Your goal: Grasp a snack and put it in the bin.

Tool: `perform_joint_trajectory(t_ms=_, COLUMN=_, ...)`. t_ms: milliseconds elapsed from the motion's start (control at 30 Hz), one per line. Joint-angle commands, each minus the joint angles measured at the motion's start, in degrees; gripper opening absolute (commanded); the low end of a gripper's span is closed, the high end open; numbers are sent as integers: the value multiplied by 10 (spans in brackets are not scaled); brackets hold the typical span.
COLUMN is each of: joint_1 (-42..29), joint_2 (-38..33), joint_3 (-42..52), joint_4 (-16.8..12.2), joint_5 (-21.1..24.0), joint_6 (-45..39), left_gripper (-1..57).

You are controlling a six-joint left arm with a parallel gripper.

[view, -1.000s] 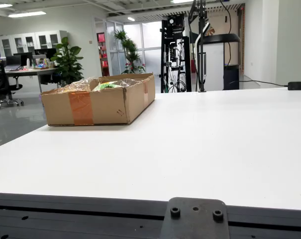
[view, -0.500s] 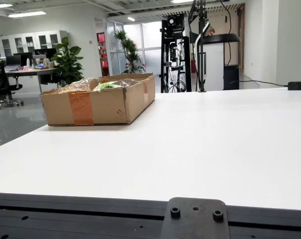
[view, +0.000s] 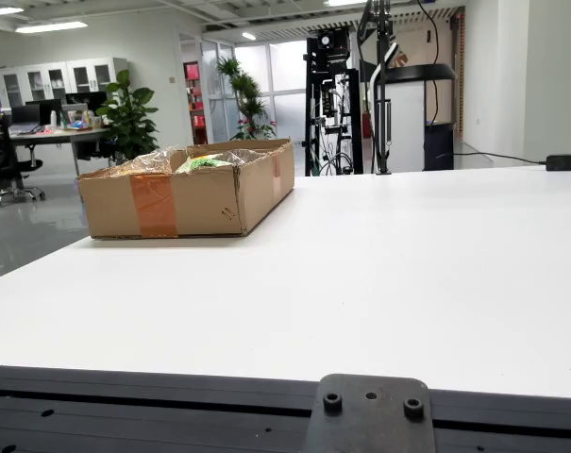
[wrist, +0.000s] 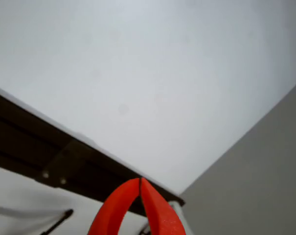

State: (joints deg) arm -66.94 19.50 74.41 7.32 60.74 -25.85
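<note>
In the view from the side, an open cardboard box (view: 186,198) with an orange tape strip stands at the far left of the white table (view: 408,283). Crinkly snack bags stick out of its top: a clear brownish one (view: 151,160) and a green one (view: 205,162). No gripper shows in this view. In the view that rides on the gripper, my gripper (wrist: 140,182) shows as two red fingers (wrist: 116,208) whose tips touch, with nothing between them. It hangs over the white table surface (wrist: 138,73) near a dark edge strip (wrist: 64,161). No snack is in that view.
A black metal bracket (view: 370,415) sits at the table's near edge in the side view. A black frame with arms and cables (view: 379,85) stands behind the table's far edge, and a black adapter (view: 565,162) lies far right. Grey floor (wrist: 265,181) fills the gripper view's right.
</note>
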Motion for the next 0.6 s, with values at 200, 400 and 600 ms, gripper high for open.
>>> perform_joint_trajectory(t_ms=200, joint_1=8, joint_2=0, joint_3=-1, joint_4=1, joint_5=-1, joint_6=4, left_gripper=3)
perform_joint_trajectory(t_ms=400, joint_1=14, joint_2=0, joint_3=-1, joint_4=1, joint_5=-1, joint_6=7, left_gripper=3)
perform_joint_trajectory(t_ms=600, joint_1=18, joint_2=0, joint_3=-1, joint_4=1, joint_5=-1, joint_6=9, left_gripper=4)
